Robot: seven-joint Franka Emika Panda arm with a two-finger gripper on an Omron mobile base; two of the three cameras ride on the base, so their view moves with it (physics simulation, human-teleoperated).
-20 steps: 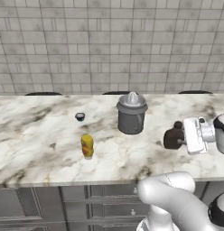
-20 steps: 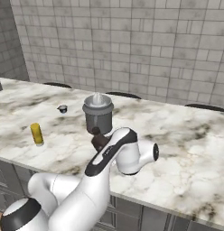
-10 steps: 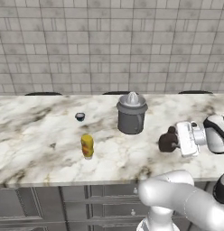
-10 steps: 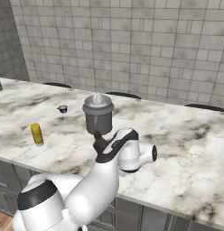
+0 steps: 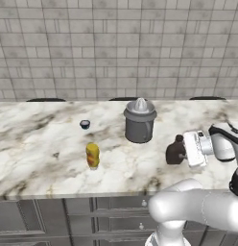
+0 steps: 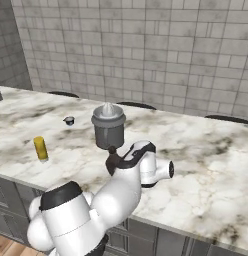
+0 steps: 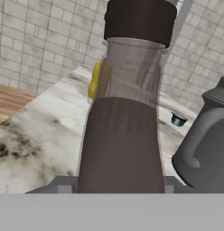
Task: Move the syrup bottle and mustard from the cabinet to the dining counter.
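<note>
The gripper (image 5: 184, 152) lies level over the dining counter (image 5: 39, 144), its fingers closed around the syrup bottle (image 5: 175, 151), which stands upright with its base at the marble top or just above it; contact with the surface cannot be told. In the hand view the syrup bottle (image 7: 127, 108) rises right in front of the camera, dark brown below, paler and translucent at the neck, with a dark cap at the top. Just beyond the bottle, toward the tiled wall, stands a grey metal lidded canister (image 5: 139, 120), near the bottle but apart from it. Farther along the counter, well apart from the gripper, the mustard (image 5: 92, 155) stands upright on the marble, a yellow squeeze bottle with an orange-red patch. Between the mustard and the wall, beside the canister, sits a small dark round thing with a blue middle (image 5: 85, 124), too small to name.
</note>
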